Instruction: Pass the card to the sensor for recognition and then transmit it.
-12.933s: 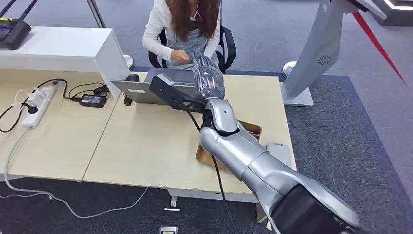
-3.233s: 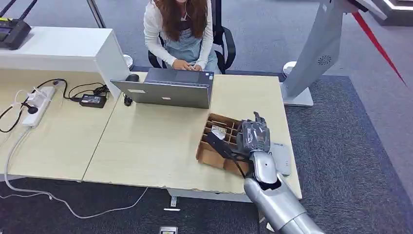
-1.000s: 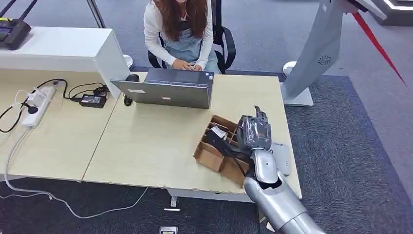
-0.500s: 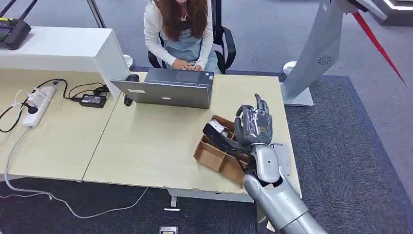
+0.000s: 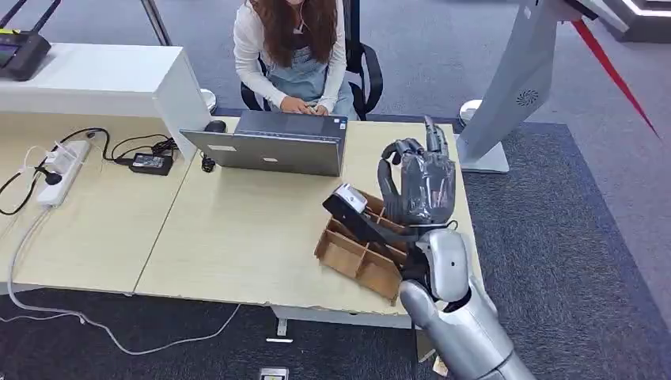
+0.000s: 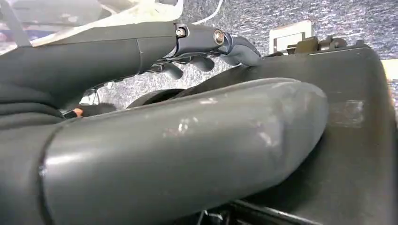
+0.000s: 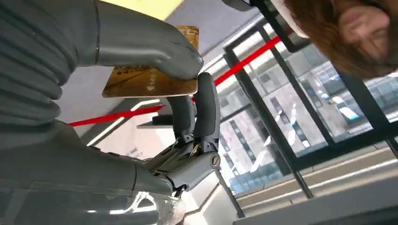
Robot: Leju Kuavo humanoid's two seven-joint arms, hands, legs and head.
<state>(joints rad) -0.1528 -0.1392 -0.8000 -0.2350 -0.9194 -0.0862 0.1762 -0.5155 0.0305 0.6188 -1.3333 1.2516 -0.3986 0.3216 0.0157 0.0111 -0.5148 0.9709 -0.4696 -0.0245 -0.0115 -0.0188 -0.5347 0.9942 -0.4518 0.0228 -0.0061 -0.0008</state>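
My right hand [image 5: 423, 184] is raised above the desk [image 5: 237, 229], thumb and fingers clamped on the gold card [image 7: 152, 75]. Just below it sits the divided cardboard box [image 5: 356, 252]. My left hand [image 6: 187, 140] hangs low with its fingers [image 6: 225, 40] stretched out and nothing in them. Farther back, a person [image 5: 297, 47] sits at the grey laptop [image 5: 273, 150].

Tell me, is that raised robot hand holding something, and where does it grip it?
Yes: the right hand pinches a gold card near one edge, between thumb and fingers.
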